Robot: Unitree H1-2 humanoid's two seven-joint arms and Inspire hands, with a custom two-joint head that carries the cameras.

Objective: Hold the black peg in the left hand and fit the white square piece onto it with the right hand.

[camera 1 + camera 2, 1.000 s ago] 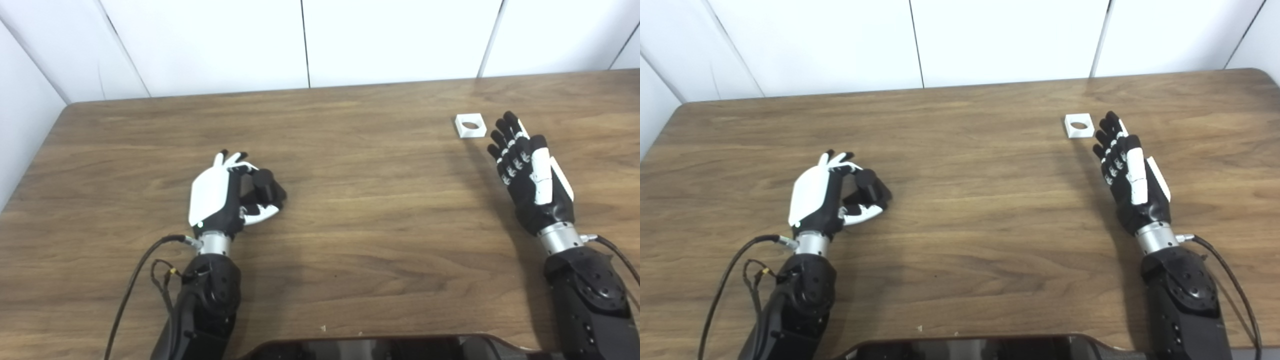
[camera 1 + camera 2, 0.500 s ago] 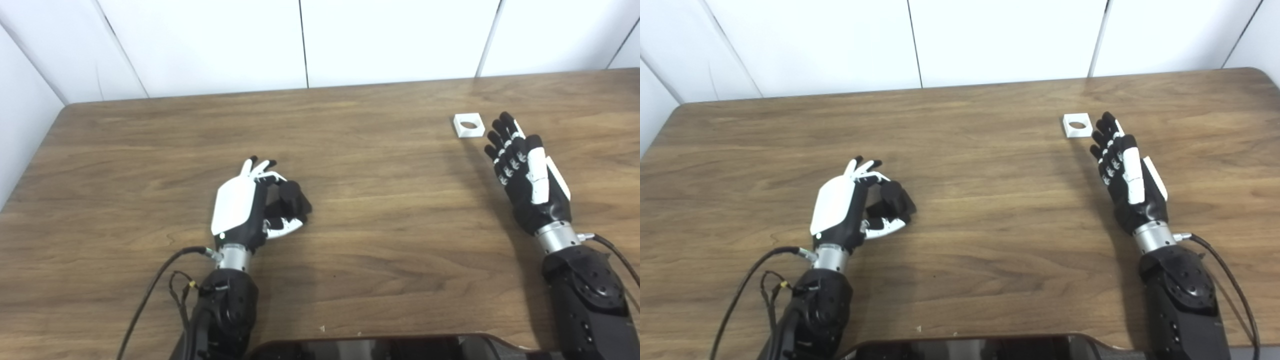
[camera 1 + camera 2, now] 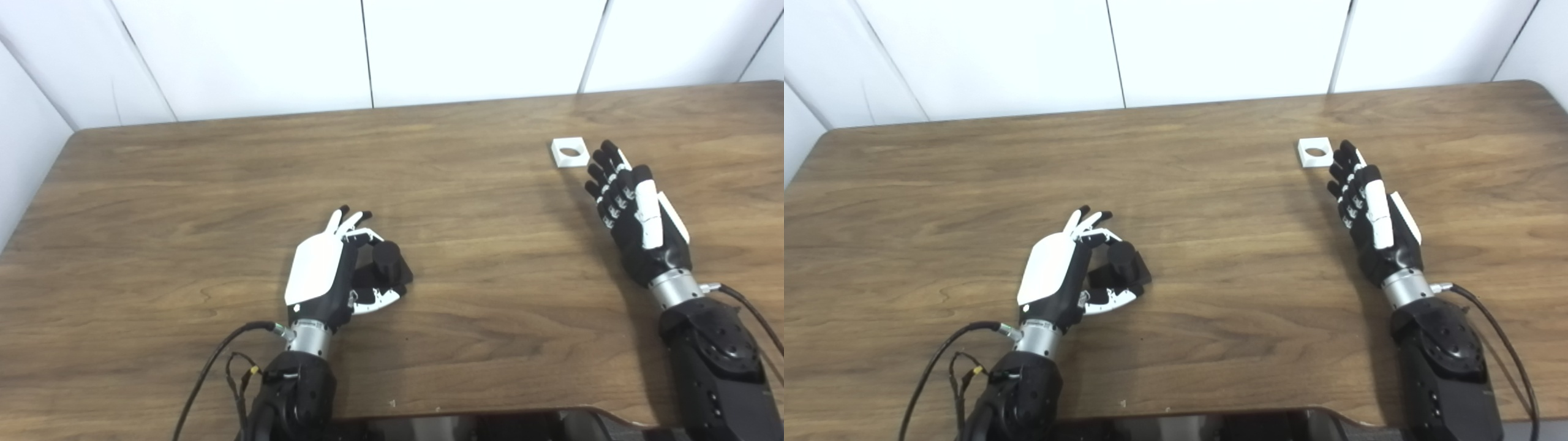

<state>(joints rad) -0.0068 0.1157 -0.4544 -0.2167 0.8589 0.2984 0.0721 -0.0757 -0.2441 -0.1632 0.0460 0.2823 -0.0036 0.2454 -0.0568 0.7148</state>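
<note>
Wooden table (image 3: 184,184) — white panelled wall (image 3: 245,55)

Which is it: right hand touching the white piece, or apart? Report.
Apart. In both views the right hand's fingertips sit at the white piece's edge; no contact.

bright, even overhead light — soft shadows fall left of each hand on the table (image 3: 184,184); slightly soft focus, white wall (image 3: 478,49) nearly overexposed.
</note>
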